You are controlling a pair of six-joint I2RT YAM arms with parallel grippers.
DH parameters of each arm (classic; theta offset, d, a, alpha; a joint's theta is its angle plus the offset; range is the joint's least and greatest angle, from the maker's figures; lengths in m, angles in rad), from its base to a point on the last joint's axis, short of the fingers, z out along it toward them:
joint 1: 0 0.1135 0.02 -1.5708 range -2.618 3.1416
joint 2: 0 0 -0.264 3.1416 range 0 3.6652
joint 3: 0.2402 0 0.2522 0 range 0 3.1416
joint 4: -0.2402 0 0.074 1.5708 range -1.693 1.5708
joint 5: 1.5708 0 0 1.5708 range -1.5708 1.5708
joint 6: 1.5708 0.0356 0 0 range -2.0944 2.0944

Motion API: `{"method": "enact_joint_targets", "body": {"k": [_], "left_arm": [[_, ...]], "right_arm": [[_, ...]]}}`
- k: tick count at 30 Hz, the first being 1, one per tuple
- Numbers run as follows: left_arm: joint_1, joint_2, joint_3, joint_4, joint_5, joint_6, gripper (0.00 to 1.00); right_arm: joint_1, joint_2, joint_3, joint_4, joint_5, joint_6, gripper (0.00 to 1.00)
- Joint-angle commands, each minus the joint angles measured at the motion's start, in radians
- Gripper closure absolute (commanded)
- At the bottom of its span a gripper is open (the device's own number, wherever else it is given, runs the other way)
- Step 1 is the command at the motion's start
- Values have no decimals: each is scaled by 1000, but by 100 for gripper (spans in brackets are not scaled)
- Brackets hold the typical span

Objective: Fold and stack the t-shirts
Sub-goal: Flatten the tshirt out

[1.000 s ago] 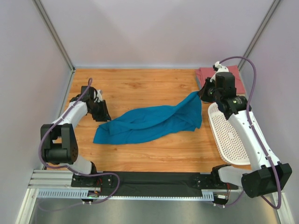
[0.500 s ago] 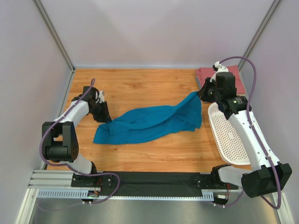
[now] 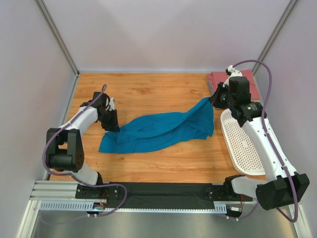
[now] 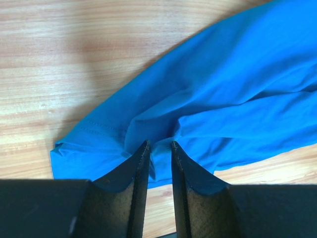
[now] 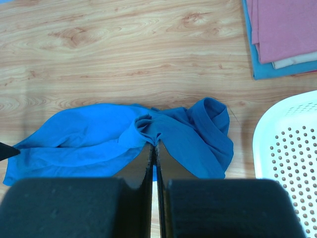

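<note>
A teal-blue t-shirt [image 3: 163, 130] lies crumpled across the middle of the wooden table. My right gripper [image 3: 214, 100] is shut on its far right corner and holds that corner up; in the right wrist view [image 5: 155, 144] the cloth [image 5: 99, 139] bunches at the fingertips. My left gripper [image 3: 113, 126] is at the shirt's left end, its jaws a little apart over a fold of the cloth [image 4: 208, 99], as the left wrist view [image 4: 159, 146] shows. A stack of folded shirts [image 3: 247, 82], salmon-red on top, lies at the far right corner, with a blue layer under it [image 5: 282, 34].
A white perforated basket [image 3: 242, 144] lies tilted at the right edge of the table, beside the right arm. Grey walls with metal posts close in the table on three sides.
My left gripper has barely moved and is still at the shirt's left end. The right gripper and the raised corner have stayed put.
</note>
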Motion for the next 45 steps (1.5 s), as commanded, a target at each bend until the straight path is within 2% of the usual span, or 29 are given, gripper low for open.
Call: {"method": "enact_joint_targets", "body": {"k": [1,8,16,17,19,21,26,30,34,40,43,45], "left_arm": [[-9,17,48,-21,-41,21,69],[-20,21,52,-15,-53,25,66],[-32,41,55,-25,-67,19,67],[-37,41,55,-25,-67,18,69],[-43,43,59,-27,-74,15,87],[-51,44,81,-59,-113,-2,100],[-51,-32,141,-137,-214,-31,100],[-51,-127,259,-214,-261,-60,100],[-51,-253,422,-321,-386,-105,100],[-51,-429,718,-413,-566,-186,100],[-51,-505,871,-432,-599,-209,100],[-51,-536,913,-430,-582,-225,100]], "right_arm": [[-4,-23,11,3,-8,-16,100],[-6,-31,14,-3,-7,-17,100],[-6,-34,11,-3,-5,-14,100],[-6,-34,12,-3,-7,-14,100],[-6,-36,11,-6,-7,-13,100],[-6,-39,15,-8,-2,-16,100],[-6,-60,37,-17,22,-22,100],[-6,-91,77,-2,35,-20,100],[-6,-118,191,-2,35,-35,100],[-6,-269,332,60,-18,-94,100],[-6,-364,376,75,-31,-86,100],[-6,-435,397,90,-45,-56,100]]}}
